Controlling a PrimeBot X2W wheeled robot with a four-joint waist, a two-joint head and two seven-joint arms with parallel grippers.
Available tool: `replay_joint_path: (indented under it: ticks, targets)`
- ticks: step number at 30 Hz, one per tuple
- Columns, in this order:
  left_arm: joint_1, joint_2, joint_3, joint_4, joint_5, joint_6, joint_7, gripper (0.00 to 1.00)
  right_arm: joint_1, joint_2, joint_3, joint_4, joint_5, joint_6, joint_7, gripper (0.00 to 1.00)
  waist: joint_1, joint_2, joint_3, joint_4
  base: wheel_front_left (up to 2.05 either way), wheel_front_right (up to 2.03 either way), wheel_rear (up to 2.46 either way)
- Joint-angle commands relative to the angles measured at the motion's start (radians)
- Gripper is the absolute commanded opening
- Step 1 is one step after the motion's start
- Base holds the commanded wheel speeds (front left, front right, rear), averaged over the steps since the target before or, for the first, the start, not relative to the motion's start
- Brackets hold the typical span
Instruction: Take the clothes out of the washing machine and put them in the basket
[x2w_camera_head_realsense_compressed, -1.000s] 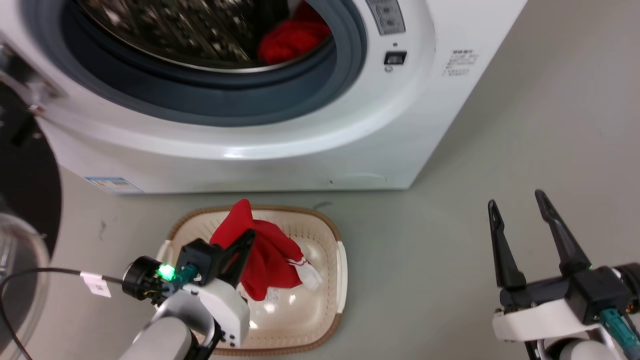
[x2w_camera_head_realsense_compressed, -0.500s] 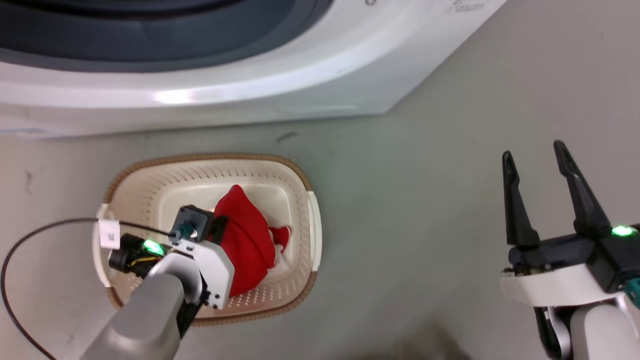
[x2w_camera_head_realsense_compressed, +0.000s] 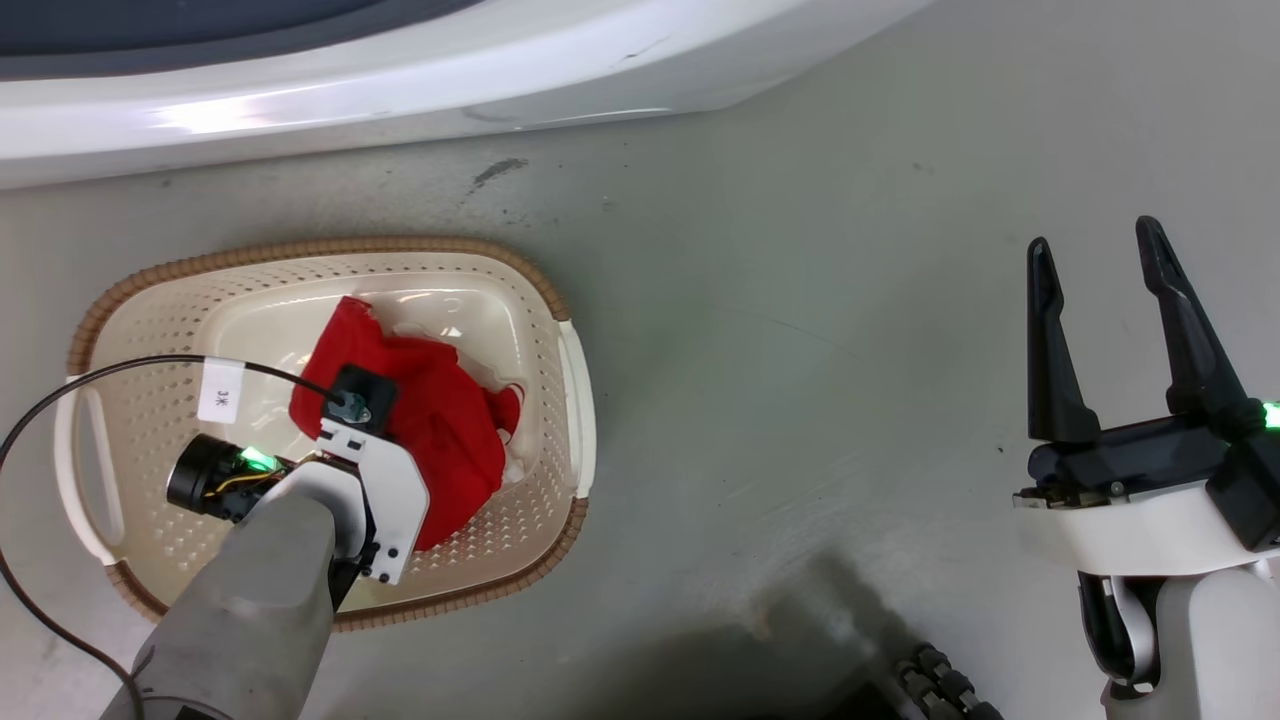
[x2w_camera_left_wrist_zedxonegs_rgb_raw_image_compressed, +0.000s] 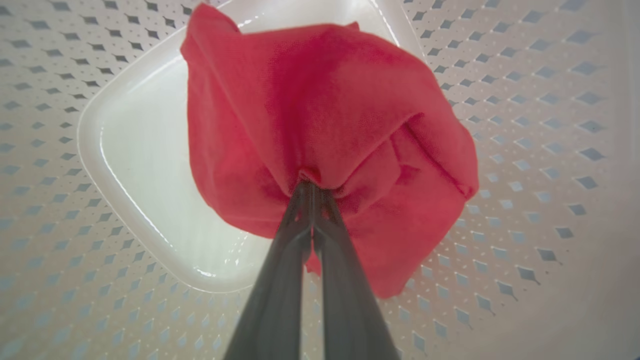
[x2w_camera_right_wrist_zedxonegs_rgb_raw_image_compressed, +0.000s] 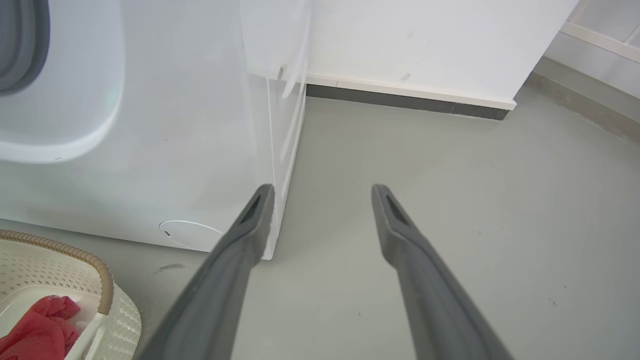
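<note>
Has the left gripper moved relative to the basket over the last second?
Yes. Measured against the basket, the left gripper has come down inside its rim, shut on the red clothes.

Head: steeply down over basket (x2w_camera_head_realsense_compressed: 300, 246). Left wrist: close inside it. Right wrist: low, facing washing machine (x2w_camera_right_wrist_zedxonegs_rgb_raw_image_compressed: 175, 125); basket shared.

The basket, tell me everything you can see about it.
The basket is cream-white perforated plastic, rounded-rectangular, with a brown woven-look rim and white side handles. It sits upright on the grey floor in front of the washing machine. Red clothes are inside, over its glossy bottom, pinched by the left gripper reaching into it.
</note>
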Motion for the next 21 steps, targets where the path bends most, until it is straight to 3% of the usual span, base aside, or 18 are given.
replay_joint_path:
  ticks: [1,3,4,5,10,15,21]
  targets:
    - [-0.014,-0.004,-0.013,0.016,0.006,-0.004,0.016,0.00,-0.019,0.000,0.000,-0.007,0.005,-0.001,-0.002,1.00,-0.0002,0.0000,0.005,-0.011,0.00,0.00,0.00]
    - [-0.015,-0.008,-0.026,0.024,0.014,-0.007,0.008,0.00,-0.021,0.000,0.001,-0.008,0.007,-0.001,-0.002,1.00,-0.0002,0.0000,-0.002,-0.012,0.00,0.00,0.00]
    - [-0.014,-0.012,-0.031,0.027,0.014,-0.007,0.000,0.24,-0.019,0.000,0.001,-0.008,0.007,-0.001,-0.002,1.00,-0.0002,0.0000,-0.009,-0.010,0.00,0.00,0.00]
    - [-0.011,-0.018,-0.030,0.030,0.011,-0.008,-0.009,1.00,-0.016,0.000,0.002,-0.008,0.005,-0.001,-0.002,1.00,-0.0002,0.0000,-0.018,-0.007,0.00,0.00,0.00]
    - [0.017,-0.050,-0.038,0.041,0.005,-0.005,-0.053,1.00,0.007,0.000,0.006,0.005,-0.010,-0.001,-0.002,1.00,-0.0002,0.0000,-0.092,0.025,0.00,0.00,0.00]
    - [0.058,-0.088,0.014,0.039,-0.053,0.014,-0.154,1.00,0.039,0.000,0.022,0.018,-0.022,-0.001,-0.002,1.00,-0.0002,0.0000,-0.192,0.060,0.00,0.00,0.00]
    - [0.119,-0.080,0.060,-0.038,-0.081,0.034,-0.191,1.00,0.085,0.000,0.027,0.029,-0.030,-0.001,-0.002,1.00,-0.0002,0.0000,-0.304,0.092,0.00,0.00,0.00]
